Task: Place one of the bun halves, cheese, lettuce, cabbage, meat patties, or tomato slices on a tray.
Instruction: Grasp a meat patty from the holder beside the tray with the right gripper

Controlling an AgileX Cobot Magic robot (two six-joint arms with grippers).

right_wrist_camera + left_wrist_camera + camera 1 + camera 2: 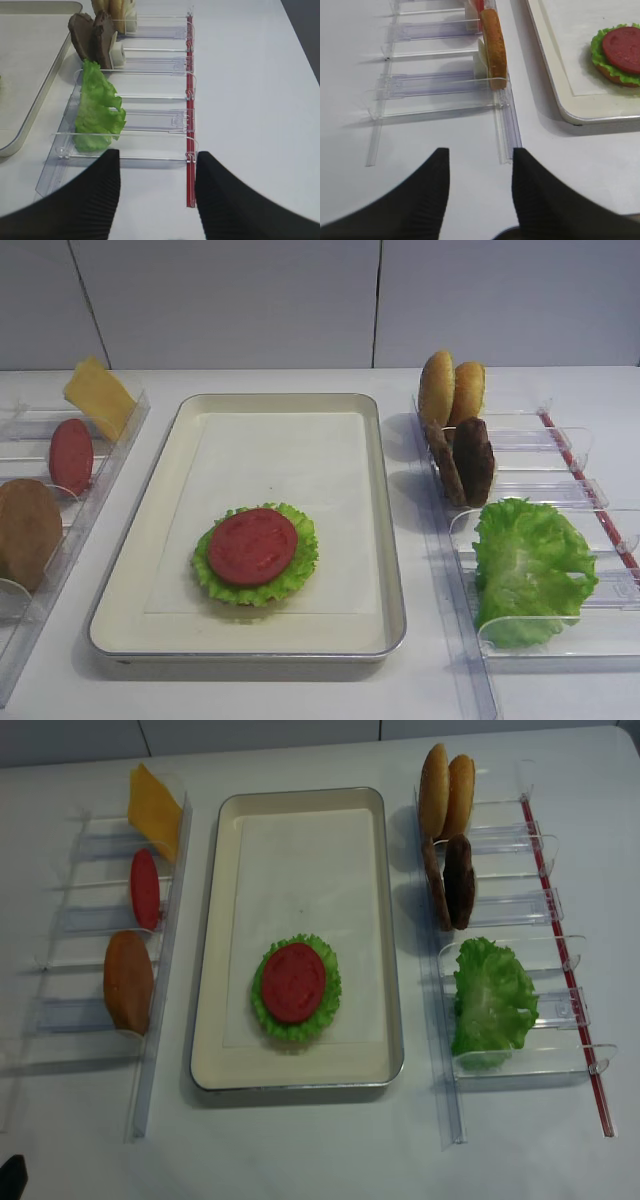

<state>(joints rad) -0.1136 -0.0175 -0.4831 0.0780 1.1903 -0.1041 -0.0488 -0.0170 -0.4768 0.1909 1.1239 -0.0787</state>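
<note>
The cream-white tray lies in the middle. On it a tomato slice tops a lettuce leaf, with a bun half showing under them. The left rack holds the cheese, a tomato slice and a bun half. The right rack holds two bun halves, two meat patties and lettuce. Cabbage is out of view. My right gripper hangs open and empty short of the right rack's near end. My left gripper is open and empty before the left rack.
Clear plastic racks flank the tray on both sides. A red strip runs along the right rack's outer edge. White tabletop stretches beyond it, and a grey wall stands at the back.
</note>
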